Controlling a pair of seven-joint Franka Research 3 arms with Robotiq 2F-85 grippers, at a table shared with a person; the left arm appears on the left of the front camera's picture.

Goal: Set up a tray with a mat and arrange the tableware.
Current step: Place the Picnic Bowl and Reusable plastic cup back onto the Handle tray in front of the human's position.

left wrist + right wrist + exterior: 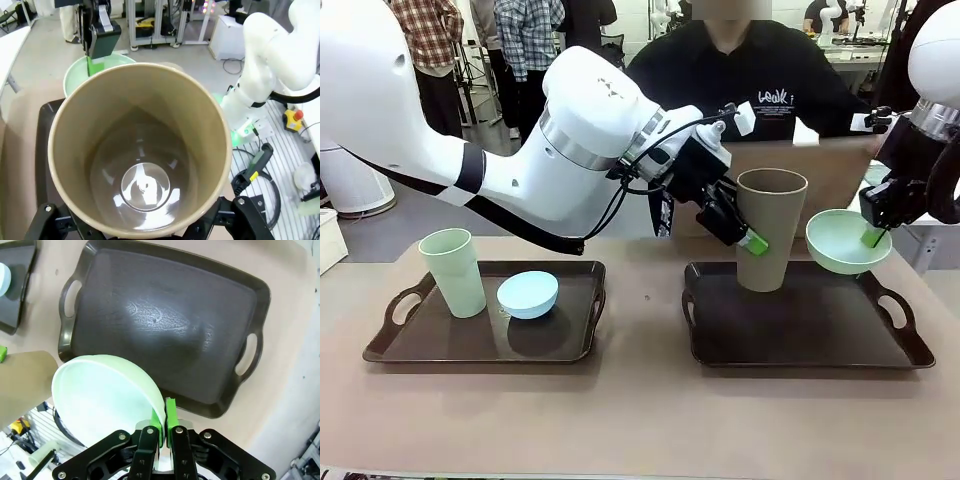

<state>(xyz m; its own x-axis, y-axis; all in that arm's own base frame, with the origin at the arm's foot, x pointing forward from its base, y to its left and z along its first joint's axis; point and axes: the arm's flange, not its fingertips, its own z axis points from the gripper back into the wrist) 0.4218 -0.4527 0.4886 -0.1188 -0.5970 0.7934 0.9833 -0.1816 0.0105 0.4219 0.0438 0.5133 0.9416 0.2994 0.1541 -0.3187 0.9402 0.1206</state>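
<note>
Front view: left pincer (756, 240) grasps the taupe-brown cup (772, 215) at the back of the right tray (820, 340). Right pincer (873, 236) is clenched on the rim of the mint green bowl (842, 243), tilted just beside the cup. Risk: the thin rim pinch slips, or bowl knocks cup.

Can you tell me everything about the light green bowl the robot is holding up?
The mint green bowl is small, round and shallow, and it looks like smooth matte plastic. It is empty inside. The robot's right hand pinches its rim between two green-padded fingers, so the bowl hangs tilted. It is over the far right part of the dark tray and seems lifted off it. The tall brown cup is close beside it; whether they touch is unclear.
</note>
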